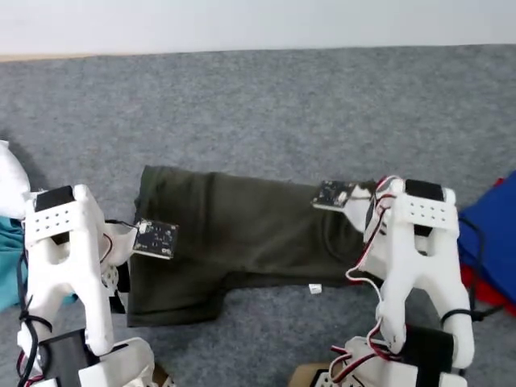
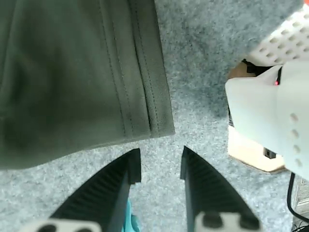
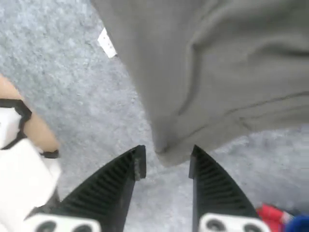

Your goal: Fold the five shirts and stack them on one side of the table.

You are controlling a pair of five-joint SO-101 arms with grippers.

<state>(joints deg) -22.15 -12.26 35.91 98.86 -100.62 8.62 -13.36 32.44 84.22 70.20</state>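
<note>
A dark olive shirt (image 1: 242, 234) lies spread across the middle of the grey felt table (image 1: 266, 105). My left gripper (image 2: 160, 164) is open and hangs over bare felt just off the shirt's hemmed corner (image 2: 153, 111) at its near left end. My right gripper (image 3: 166, 162) is open at the shirt's near right end, and a corner of the cloth (image 3: 169, 152) reaches in between its fingertips. Both arms stand over the shirt's ends in the high view, the left arm (image 1: 68, 258) and the right arm (image 1: 419, 250).
White and teal clothes (image 1: 8, 234) lie at the table's left edge. Blue and red clothes (image 1: 492, 242) lie at the right edge, also close to the right gripper (image 3: 270, 215). A small white label (image 1: 315, 288) sits on the felt by the shirt's near edge. The arm bases stand along the front.
</note>
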